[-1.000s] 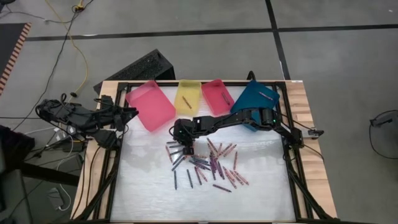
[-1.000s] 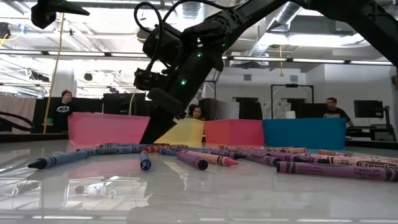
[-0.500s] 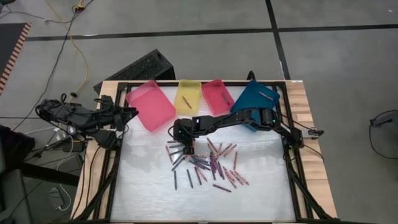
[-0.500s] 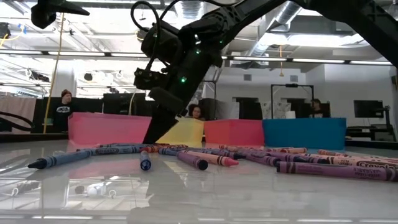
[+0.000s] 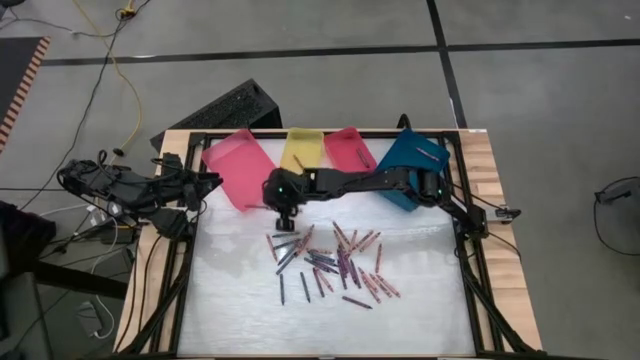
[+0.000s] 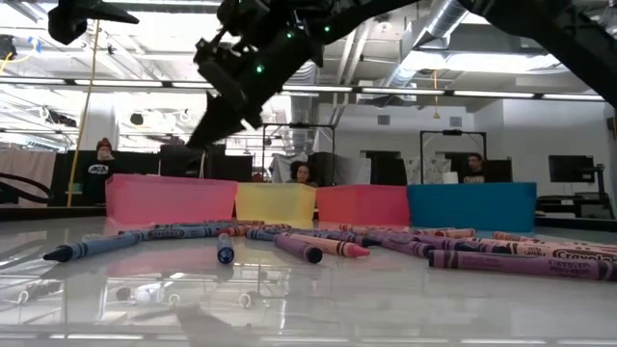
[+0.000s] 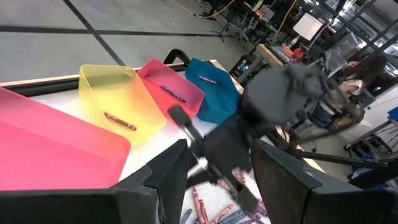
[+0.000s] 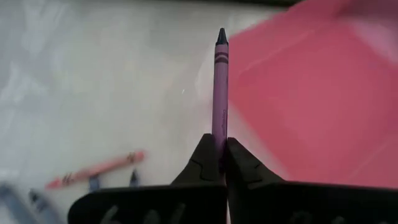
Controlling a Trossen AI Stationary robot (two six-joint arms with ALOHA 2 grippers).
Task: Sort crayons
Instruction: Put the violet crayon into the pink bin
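A: Crayon status?
B: One purple crayon [image 8: 221, 93] pinched in the right hand [image 8: 219, 155], fingers closed tight on its lower end, tip pointing away from the wrist. Hand is lifted off the desk [image 5: 420, 290], near the edge of the pink tray [image 5: 241, 170].

A: The others?
B: Loose crayons [image 5: 330, 262] scattered mid-desk, mixed purples, blues, pinks, reds. Low view shows them lying flat at different angles [image 6: 318, 243]. One crayon each visible in the yellow tray [image 7: 118, 99] and the red tray [image 7: 171, 90]; blue tray [image 5: 412, 162] has one too.

A: Trays?
B: Four in a line along the far edge: pink, yellow, red, blue.

A: Left arm?
B: Parked off the desk's left side; left hand [image 5: 205, 190] open, holding nothing.
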